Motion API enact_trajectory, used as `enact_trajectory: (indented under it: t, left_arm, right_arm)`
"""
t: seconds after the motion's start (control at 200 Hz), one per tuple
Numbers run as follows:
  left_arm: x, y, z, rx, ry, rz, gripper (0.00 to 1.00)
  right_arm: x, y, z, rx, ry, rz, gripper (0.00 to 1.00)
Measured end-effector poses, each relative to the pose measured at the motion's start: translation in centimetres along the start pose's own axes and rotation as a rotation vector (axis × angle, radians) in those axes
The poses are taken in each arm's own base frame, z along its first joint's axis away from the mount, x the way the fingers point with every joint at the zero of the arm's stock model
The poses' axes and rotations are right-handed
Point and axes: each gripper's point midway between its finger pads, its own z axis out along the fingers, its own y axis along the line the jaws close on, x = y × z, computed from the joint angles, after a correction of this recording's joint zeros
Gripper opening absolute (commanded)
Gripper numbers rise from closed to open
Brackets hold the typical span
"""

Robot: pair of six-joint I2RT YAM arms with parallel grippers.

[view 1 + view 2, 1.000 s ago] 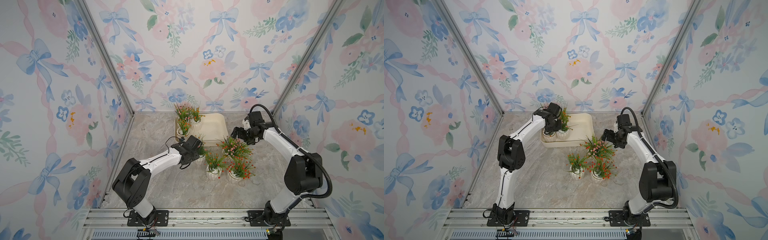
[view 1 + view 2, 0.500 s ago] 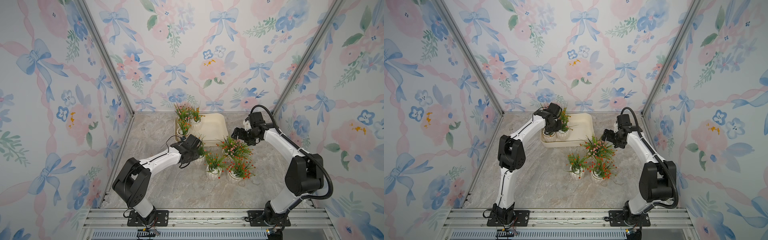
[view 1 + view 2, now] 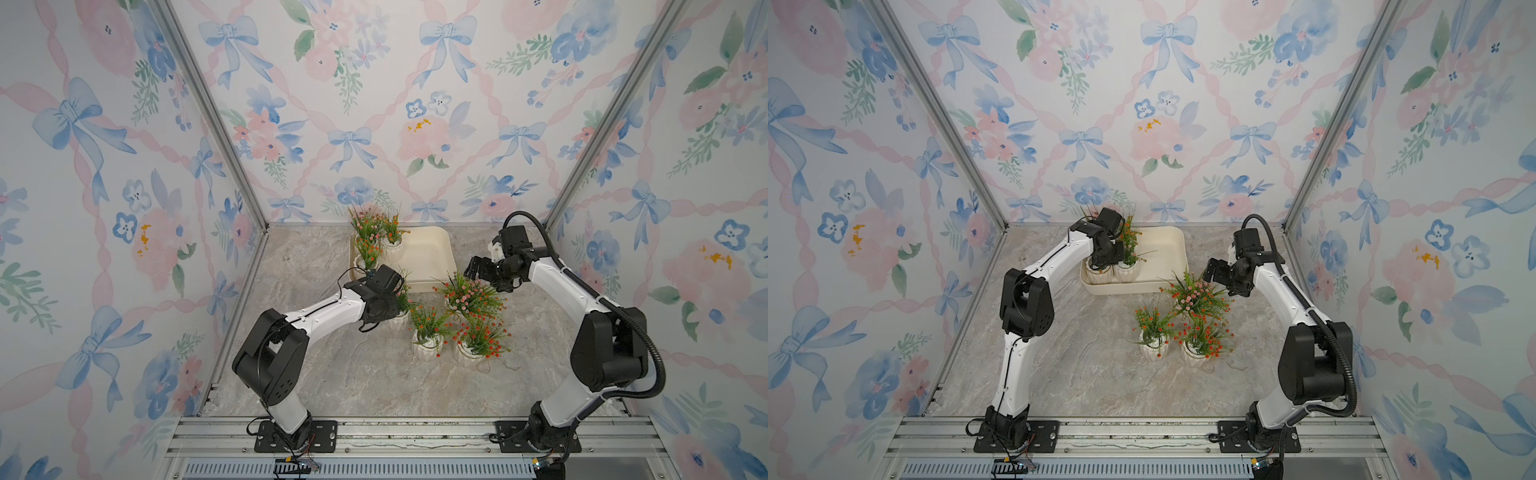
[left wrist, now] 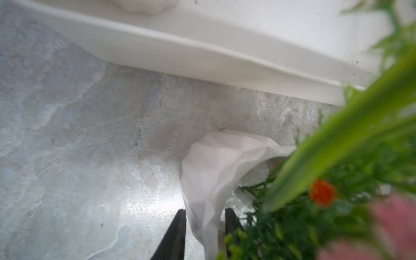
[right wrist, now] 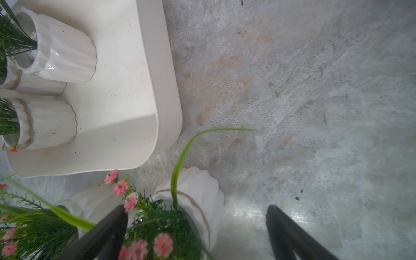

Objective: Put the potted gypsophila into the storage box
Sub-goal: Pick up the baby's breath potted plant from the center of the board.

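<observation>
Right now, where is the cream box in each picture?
In a top view: the storage box lies mid-picture, by the back wall.
In a top view: the storage box is mid-picture too, by the back wall.
Left wrist view: its long wall runs just beyond the nearest pot.
Right wrist view: its rounded corner sits beyond the pink-flowered pot.
Shared landmark: the white pots standing inside it.

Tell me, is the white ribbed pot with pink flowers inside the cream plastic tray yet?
Out. The white ribbed pot with pink flowers stands on the grey marble table, outside a corner of the cream plastic tray.
</observation>
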Motion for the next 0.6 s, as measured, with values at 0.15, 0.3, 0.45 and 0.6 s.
enact_trajectory:
  t: [0.15,0.3,0.45,0.6]
  left_arm:
    - [-0.1,0.0,-0.2,-0.02,0.011,0.021,0.22]
    - [-0.1,0.4,-0.6,-0.048,0.023,0.034,0.19]
    - [0.0,0.7,-0.8,-0.068,0.031,0.036,0.14]
    - [0.0,0.9,-1.0,-0.082,0.033,0.045,0.11]
  right_arm:
    - [0.1,0.0,0.1,-0.011,-0.001,0.0,0.97]
    - [0.3,-0.4,0.3,-0.02,-0.004,0.008,0.97]
    - [0.7,-1.1,0.7,-0.024,0.006,0.024,0.97]
    - [0.5,-1.4,0.8,-0.028,0.002,0.031,0.97]
